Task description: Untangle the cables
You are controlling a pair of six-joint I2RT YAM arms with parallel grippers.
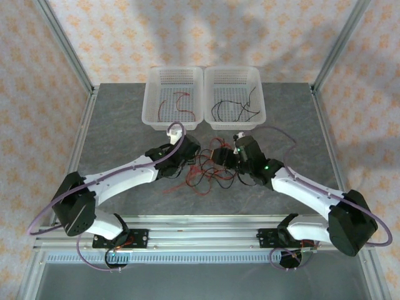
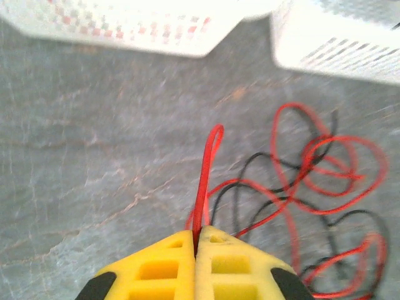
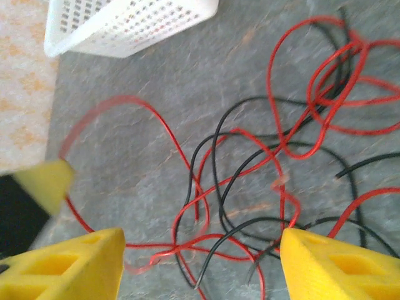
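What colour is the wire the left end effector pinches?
Red; the cable shows best in left wrist view.

White left basket [image 1: 149,103] and right basket [image 1: 261,100] stand side by side on the grey table [image 1: 115,134] — patterned wallpaper [image 1: 187,31] behind.

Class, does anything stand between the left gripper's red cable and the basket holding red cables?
Nothing lies on the table between left gripper and left basket; the pinched red cable trails into crossing black cables.

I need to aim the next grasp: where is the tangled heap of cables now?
Top view: the tangled cables lie mid-table, centred, just nearer than the white baskets; the left gripper pinches one red strand.
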